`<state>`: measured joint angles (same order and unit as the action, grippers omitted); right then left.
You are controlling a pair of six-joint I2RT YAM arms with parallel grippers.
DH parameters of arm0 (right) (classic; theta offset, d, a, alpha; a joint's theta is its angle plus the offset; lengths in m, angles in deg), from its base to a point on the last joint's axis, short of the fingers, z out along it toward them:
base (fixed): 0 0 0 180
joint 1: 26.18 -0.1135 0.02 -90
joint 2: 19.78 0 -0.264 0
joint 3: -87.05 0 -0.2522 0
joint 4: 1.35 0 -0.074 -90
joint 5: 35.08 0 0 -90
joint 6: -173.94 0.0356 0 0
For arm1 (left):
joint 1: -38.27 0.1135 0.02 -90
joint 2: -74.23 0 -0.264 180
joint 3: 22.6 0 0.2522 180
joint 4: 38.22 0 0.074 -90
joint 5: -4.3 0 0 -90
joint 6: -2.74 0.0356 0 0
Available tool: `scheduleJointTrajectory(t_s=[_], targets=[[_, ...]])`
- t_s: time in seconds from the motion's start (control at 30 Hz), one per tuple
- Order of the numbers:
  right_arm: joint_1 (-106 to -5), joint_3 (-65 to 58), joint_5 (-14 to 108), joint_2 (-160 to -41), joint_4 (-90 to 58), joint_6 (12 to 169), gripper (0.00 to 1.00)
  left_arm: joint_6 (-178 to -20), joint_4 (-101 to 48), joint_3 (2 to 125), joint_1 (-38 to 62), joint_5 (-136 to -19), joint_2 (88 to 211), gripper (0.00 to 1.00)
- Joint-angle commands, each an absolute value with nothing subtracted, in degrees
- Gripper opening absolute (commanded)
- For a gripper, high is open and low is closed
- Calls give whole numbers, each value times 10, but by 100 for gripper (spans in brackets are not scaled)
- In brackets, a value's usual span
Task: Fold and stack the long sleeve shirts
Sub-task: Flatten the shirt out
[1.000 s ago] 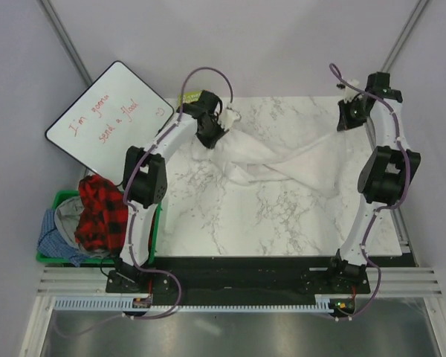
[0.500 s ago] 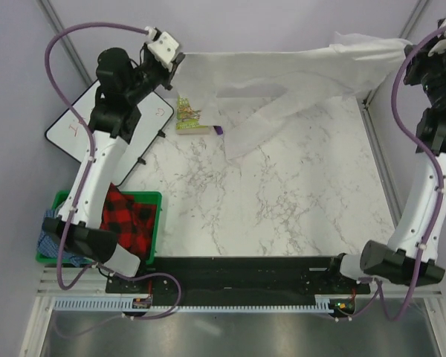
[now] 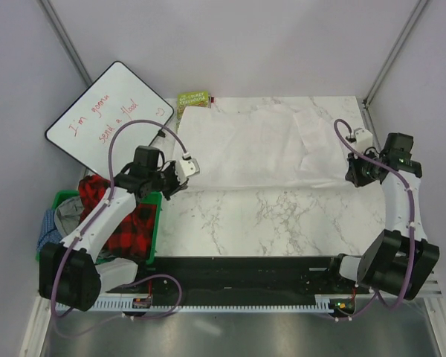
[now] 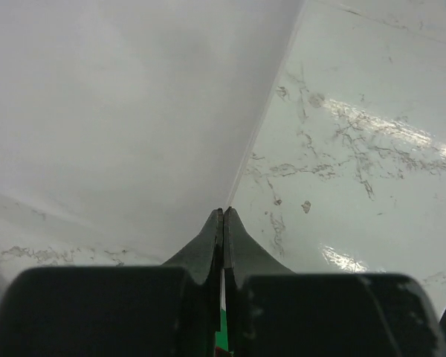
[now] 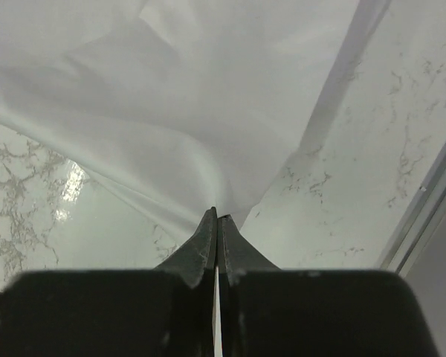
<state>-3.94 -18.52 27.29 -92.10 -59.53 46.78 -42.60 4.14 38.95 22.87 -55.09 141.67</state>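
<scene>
A plain white long sleeve shirt [image 3: 260, 149] is spread over the far half of the marble table [image 3: 267, 223], its near edge held up off it. My left gripper [image 3: 191, 168] is at its near-left corner. In the left wrist view my left gripper [image 4: 224, 212] is shut, with the shirt's corner [image 4: 119, 111] running into its tips. My right gripper [image 3: 353, 178] is at the near-right corner. In the right wrist view my right gripper [image 5: 215, 213] is shut on a gathered pinch of the shirt [image 5: 201, 97].
A green book [image 3: 194, 98] lies at the shirt's far-left corner. A whiteboard [image 3: 108, 115] leans at the left. A green bin [image 3: 154, 223] left of the table holds a red plaid shirt [image 3: 123, 223] and blue cloth [image 3: 56, 232].
The shirt was bunched a second ago, then lifted high and stretched between both arms. Now both grippers have come down and nearer, and the shirt is spread out, its near edge still held up.
</scene>
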Motion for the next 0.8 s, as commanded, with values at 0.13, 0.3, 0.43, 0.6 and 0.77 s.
scheduleJointTrajectory(t_s=[0.13, 0.3, 0.43, 0.6, 0.77], targets=[[-37, -70, 267, -997, -656, 379, 0, -440, 66, 495, 230, -574, 1455, 2], [-37, -104, 301, -934, -747, 271, 0, -381, 177, 491, 230, -561, 1411, 2], [-37, -172, 322, -884, -794, 201, 0, -334, 233, 446, 228, -551, 1352, 2], [-36, -227, 343, -826, -871, 115, 15, -280, 297, 374, 212, -550, 1299, 11], [-31, -192, 344, -857, -936, 98, 66, -295, 307, 354, 199, -568, 1278, 46]])
